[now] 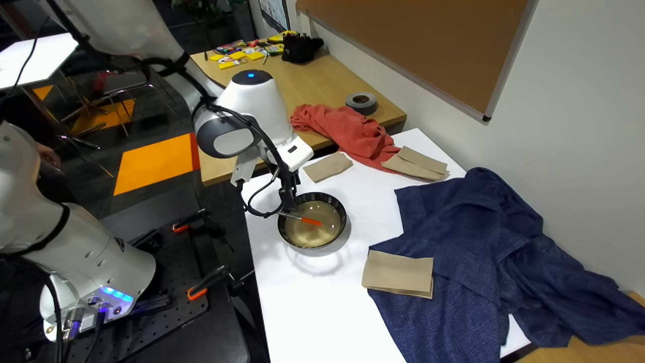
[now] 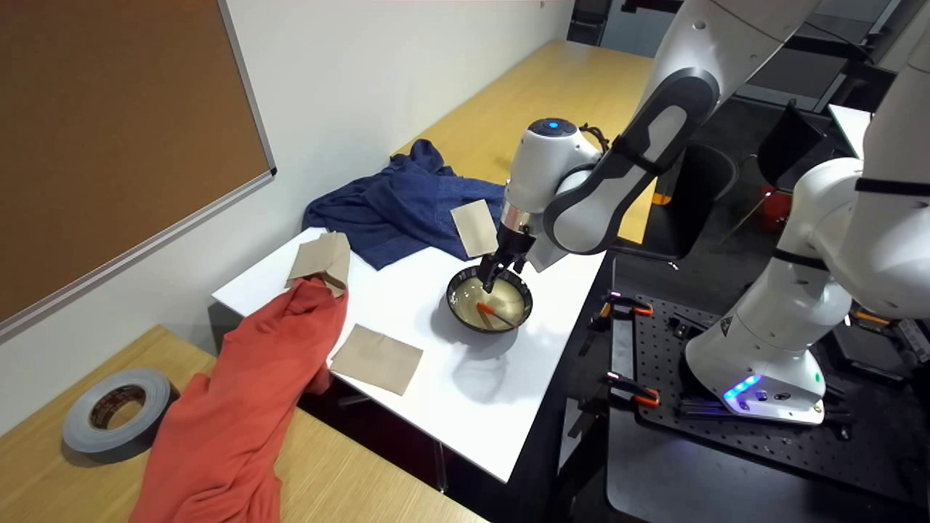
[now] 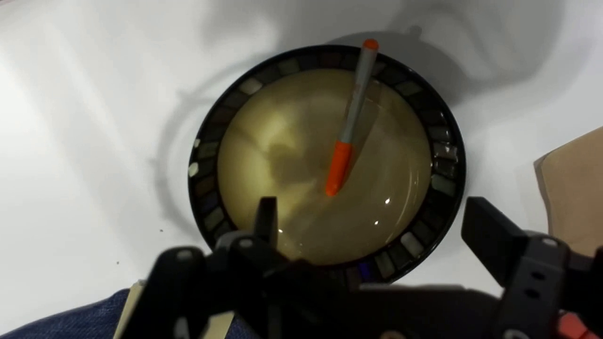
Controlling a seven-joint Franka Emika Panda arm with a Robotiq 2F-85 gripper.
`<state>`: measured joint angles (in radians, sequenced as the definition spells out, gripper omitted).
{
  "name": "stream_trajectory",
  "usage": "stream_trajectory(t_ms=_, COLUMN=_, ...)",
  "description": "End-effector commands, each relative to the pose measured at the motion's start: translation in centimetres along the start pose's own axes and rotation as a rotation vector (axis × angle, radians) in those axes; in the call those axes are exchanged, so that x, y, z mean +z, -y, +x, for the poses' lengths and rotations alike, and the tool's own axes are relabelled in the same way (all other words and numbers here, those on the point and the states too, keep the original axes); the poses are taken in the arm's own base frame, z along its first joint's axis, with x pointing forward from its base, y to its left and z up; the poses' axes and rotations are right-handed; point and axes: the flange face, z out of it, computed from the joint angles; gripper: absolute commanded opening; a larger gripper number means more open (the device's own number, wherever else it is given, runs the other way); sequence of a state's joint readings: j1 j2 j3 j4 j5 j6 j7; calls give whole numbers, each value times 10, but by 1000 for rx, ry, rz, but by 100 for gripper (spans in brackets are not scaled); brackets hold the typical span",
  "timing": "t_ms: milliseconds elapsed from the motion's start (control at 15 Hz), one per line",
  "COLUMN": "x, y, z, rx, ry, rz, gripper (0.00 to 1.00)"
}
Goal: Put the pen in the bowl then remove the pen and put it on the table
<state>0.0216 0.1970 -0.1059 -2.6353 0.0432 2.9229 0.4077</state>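
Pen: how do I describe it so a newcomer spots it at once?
Find the white table, then the dark-rimmed bowl on it. The pen slants inside, one end over the bowl's rim. Its slim grey barrel and orange ends set it apart from the bowl's cream inside.

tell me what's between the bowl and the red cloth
A flat brown sheet lies between the bowl and the red cloth, on the white table and apart from the bowl; both exterior views show it.

White arm (image 1: 256,103) had grey panels (image 2: 694,88), black cables (image 1: 264,136); black gripper (image 3: 370,207) showed fastener heads (image 3: 183,254); base lights (image 1: 117,294) glowed blue.
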Motion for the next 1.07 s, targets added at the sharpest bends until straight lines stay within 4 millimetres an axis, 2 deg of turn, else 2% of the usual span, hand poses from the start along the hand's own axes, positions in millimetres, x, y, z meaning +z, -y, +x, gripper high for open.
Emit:
stream_trajectory(t_ms=0, x=21, y=9, z=-1, rx=-4, ry=4, rz=16, gripper=100)
stream_trajectory(t_ms=600, x=67, y=3, z=6, rx=16, ry=17, rz=-32, gripper=100)
stream_trajectory(t_ms=1000, x=87, y=0, z=7, rx=24, ry=40, rz=-54, gripper=100)
